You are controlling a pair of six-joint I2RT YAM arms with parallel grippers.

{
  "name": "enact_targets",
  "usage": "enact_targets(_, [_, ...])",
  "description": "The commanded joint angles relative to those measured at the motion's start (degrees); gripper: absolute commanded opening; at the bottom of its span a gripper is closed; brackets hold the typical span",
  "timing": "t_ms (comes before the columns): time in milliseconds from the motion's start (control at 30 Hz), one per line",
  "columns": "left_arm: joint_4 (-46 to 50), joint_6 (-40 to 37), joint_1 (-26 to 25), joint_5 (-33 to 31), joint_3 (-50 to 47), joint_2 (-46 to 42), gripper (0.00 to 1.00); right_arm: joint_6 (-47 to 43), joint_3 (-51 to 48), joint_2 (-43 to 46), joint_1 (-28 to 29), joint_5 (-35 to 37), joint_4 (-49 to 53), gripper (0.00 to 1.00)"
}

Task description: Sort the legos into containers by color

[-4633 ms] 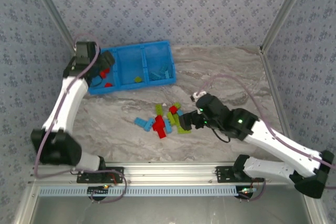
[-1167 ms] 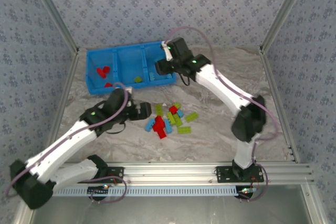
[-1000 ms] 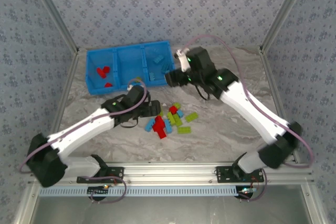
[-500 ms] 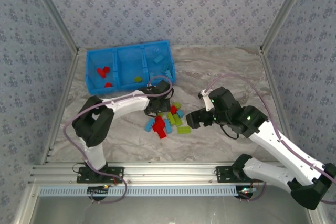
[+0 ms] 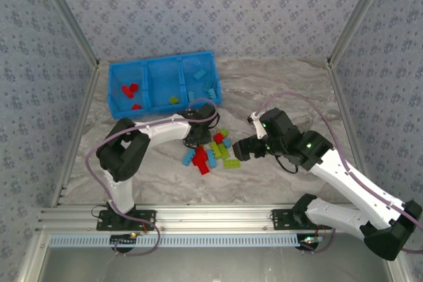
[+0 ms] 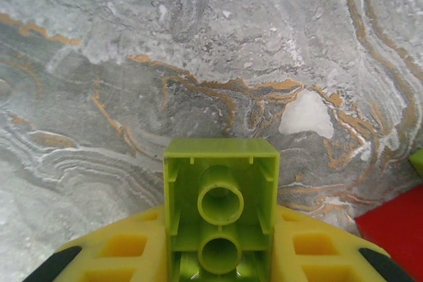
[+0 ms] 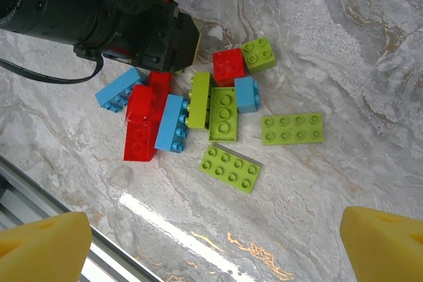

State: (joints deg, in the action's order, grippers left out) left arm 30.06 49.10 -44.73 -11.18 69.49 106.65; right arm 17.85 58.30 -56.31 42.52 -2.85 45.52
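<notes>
Lying up-left of the left claw point(image 5: 197, 138), the bin's point(image 5: 162, 59) middle compartment point(image 5: 162, 84) holds one lime brick point(image 5: 174, 99); that claw grips a lime brick point(image 6: 220, 189), pointing lengthwise out of it. Right claw point(image 5: 242, 150) gapes, the pile point(image 5: 211, 153) just left of it

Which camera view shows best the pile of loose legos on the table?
The right wrist view: the pile lies close below the camera, each brick and stud distinct. The top external view shows it small, with the left hand at its edge. The left wrist view catches one red corner.
</notes>
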Motion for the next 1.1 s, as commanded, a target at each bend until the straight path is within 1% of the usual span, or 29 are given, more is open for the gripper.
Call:
enact_targets(0, [2.5,-3.0,0.9,-3.9,0.9,-7.7,0.23,0.9,2.4,0.0,0.2,-0.7,0.1,0.99])
enact_targets(67, [4.3,-5.4,2.5,-6.3,2.4,-11.0,0.23,0.8,2.7,-0.1,0.2,-0.2,-0.1,1.0])
enact_targets(200, [6.3,-12.3,8.2,-11.6,6.7,-14.6,0.24,0.3,3.4,-0.7,0.2,0.6,0.2,1.0])
enact_targets(300, [5.0,-17.2,13.0,-16.0,9.9,-14.0,0.24,0.3,3.4,-0.8,0.2,0.8,0.0,1.0])
enact_targets(367, [3.9,-19.1,16.6,-16.2,12.2,-12.0,0.25,0.7,3.3,-0.8,0.3,0.7,-0.1,1.0])
enact_targets(467, [2.9,-20.6,21.7,-13.2,17.2,-6.4,0.25,1.3,3.0,-0.7,0.4,0.8,0.0,1.0])
enact_targets(567, [5.8,-21.6,25.2,-6.7,25.4,2.5,0.27,1.7,2.9,-0.6,0.6,0.9,0.4,1.0])
enact_targets(667, [8.4,-22.6,26.8,-2.6,33.5,10.0,0.3,2.0,3.1,-0.3,0.9,1.5,1.3,1.0])
enact_targets(733, [8.4,-23.6,27.1,-2.2,35.2,12.0,0.35,2.8,2.9,0.1,1.2,2.3,1.6,1.0])
enact_targets(800, [7.9,-23.9,27.5,-1.8,35.6,12.5,0.41,3.7,2.1,0.9,1.7,2.2,1.4,1.0])
enact_targets(900, [7.3,-23.9,27.7,-0.7,34.5,10.6,0.52,4.6,0.7,1.8,2.5,3.0,1.1,1.0])
enact_targets(1067, [5.2,-22.8,27.3,2.8,28.4,2.2,0.55,6.4,-1.5,1.4,2.4,6.0,-0.6,1.0])
